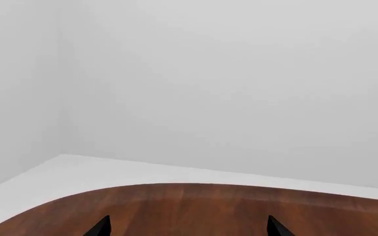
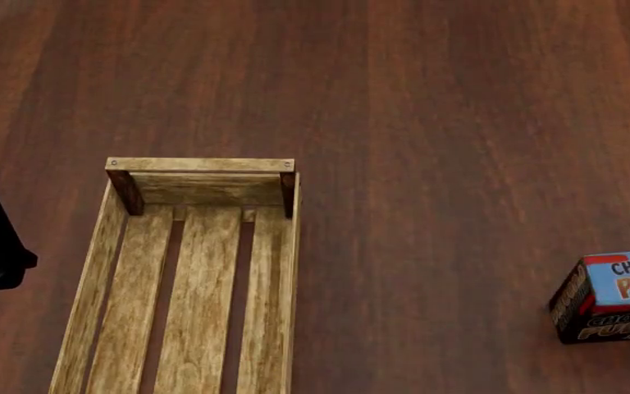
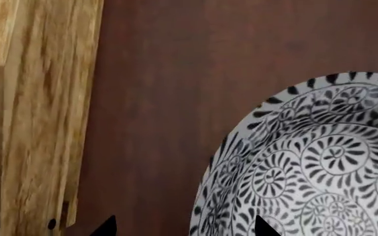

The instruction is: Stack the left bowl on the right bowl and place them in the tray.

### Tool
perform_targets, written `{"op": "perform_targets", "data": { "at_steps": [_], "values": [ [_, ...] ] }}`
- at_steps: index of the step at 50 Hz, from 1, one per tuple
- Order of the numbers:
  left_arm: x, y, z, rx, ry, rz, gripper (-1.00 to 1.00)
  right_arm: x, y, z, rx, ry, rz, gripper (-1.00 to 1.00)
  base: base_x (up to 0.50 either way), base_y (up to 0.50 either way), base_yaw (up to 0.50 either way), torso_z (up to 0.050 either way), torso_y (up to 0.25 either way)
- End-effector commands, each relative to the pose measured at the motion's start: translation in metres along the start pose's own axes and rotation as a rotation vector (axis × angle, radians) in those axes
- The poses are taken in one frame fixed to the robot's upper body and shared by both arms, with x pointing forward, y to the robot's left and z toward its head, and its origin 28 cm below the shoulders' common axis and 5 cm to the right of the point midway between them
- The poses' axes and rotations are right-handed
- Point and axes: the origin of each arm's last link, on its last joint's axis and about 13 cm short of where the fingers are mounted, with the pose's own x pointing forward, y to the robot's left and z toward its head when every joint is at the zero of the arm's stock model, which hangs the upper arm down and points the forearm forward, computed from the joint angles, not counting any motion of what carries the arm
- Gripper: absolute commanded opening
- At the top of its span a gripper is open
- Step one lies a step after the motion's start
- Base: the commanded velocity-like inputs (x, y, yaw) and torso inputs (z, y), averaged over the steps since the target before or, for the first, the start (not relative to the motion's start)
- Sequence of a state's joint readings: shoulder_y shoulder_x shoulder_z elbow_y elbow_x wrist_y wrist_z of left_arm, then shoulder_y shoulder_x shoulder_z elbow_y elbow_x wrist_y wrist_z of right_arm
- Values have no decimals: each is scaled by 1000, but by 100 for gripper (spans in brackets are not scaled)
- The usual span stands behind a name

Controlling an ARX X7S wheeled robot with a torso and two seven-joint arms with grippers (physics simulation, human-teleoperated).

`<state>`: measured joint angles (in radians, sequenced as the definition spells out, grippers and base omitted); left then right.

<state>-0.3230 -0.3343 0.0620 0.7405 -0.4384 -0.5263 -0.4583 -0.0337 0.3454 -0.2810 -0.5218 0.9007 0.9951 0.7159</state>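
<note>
While the head camera looks down, the tray point(image 2: 198, 271) sits nearest, its long axis running from the robot straight out across the table point(image 2: 446, 123), near end cut off and far end capped by a plank between dark corner posts. Off to the right and well apart sits a chocolate pudding box point(image 2: 613, 297). On the right wrist cam, the right gripper point(image 3: 184, 227) has its tips spread wide over a black-and-white patterned bowl point(image 3: 314, 162), holding nothing, tray alongside. The left gripper point(image 1: 187, 227) is spread apart too, empty, facing the table's far edge and a white wall point(image 1: 228, 83).
</note>
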Motion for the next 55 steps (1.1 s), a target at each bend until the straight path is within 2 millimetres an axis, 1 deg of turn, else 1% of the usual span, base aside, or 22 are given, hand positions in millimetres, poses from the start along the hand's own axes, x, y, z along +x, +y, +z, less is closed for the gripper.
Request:
{"op": "perform_targets", "data": {
  "at_steps": [1, 10, 11, 17, 21, 23, 28, 36, 43, 49, 52, 55],
  "values": [
    [0, 0, -1, 2, 3, 3, 100, 6, -2, -5, 10, 24, 2, 100, 0, 0, 0, 0, 0],
    [0, 0, -2, 6, 5, 1, 100, 13, -5, -12, 23, 43, 1, 100, 0, 0, 0, 0, 0],
    [0, 0, -2, 6, 5, 1, 100, 13, -5, -13, 24, 46, 2, -100, 0, 0, 0, 0, 0],
    [0, 0, -2, 5, 7, 0, 100, 17, -6, -18, 26, 69, -3, -100, 4, -1, 0, 0, 0],
    [0, 0, -1, 4, 7, 0, 100, 13, -6, -15, 11, 57, -12, -100, 4, -1, 0, 0, 0],
    [0, 0, -1, 3, 6, 0, 100, 8, -6, -11, -11, 21, -46, -100, 0, -3, 0, 0, 0],
    [0, 1, 0, 1, 3, 7, 100, -15, -2, 4, -57, -58, -98, -100, 5, -1, 0, 0, 0],
    [1, 2, 2, -7, 3, 9, 100, -40, 5, 20, -153, -113, -131, -100, 0, 0, 0, 0, 0],
    [2, 3, 1, -9, 4, 15, 100, -53, 7, 30, -214, -136, -158, -100, 0, 0, 0, 0, 0],
    [2, 3, 0, -6, 6, 20, 100, -64, 9, 44, -277, -180, -190, -100, 0, 0, 0, 0, 0],
    [2, 3, 1, -6, 3, 20, 100, -69, 8, 51, -311, -193, -219, -100, 0, 0, 0, 0, 0],
    [2, 4, 1, -8, 2, 22, 100, -67, 2, 55, -336, -200, -247, -100, 0, 0, 0, 0, 0]
  ]
}}
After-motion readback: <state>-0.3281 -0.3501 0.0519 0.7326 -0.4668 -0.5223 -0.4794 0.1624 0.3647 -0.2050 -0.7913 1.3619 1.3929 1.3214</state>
